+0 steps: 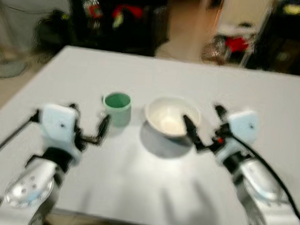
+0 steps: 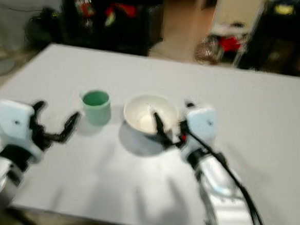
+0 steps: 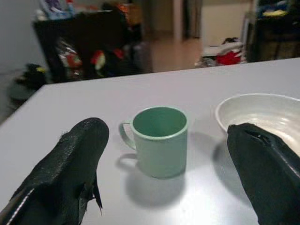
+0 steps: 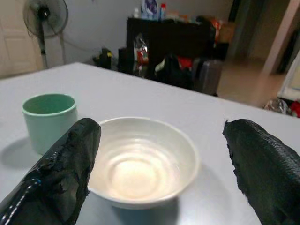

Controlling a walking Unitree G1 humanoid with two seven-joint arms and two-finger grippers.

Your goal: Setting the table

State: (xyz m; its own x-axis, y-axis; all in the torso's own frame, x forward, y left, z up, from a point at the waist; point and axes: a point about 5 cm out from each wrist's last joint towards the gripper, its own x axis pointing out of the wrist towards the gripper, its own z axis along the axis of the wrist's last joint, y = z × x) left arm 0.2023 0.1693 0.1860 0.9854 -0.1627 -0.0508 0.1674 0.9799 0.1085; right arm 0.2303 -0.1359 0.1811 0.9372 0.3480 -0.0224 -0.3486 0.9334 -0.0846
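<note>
I see a white table (image 1: pixel 135 178) with a green mug (image 1: pixel 117 107) and a white bowl (image 1: pixel 169 116) standing side by side near its middle, the mug left of the bowl and a small gap between them. Both sit upright. The bowl's inside looks bare, and I cannot tell whether the mug holds anything.

My left gripper (image 1: pixel 87 124) hangs over the table on the near left, just short of the mug, fingers spread wide and holding nothing. From its wrist camera the mug (image 3: pixel 159 140) sits between the two black fingers (image 3: pixel 70 168) and beyond them, handle turned to the left, with the bowl's rim (image 3: pixel 262 105) at the right.

My right gripper (image 1: pixel 205 124) is at the bowl's near right, also wide open and empty. One finger (image 1: pixel 190 128) reaches over the bowl's near rim; the other lies to the right of it. The finger does not touch the rim. Its wrist camera looks between the spread fingers (image 4: pixel 61 173) at the bowl (image 4: pixel 140 164).

The far room is blurred, dark furniture and clutter.
</note>
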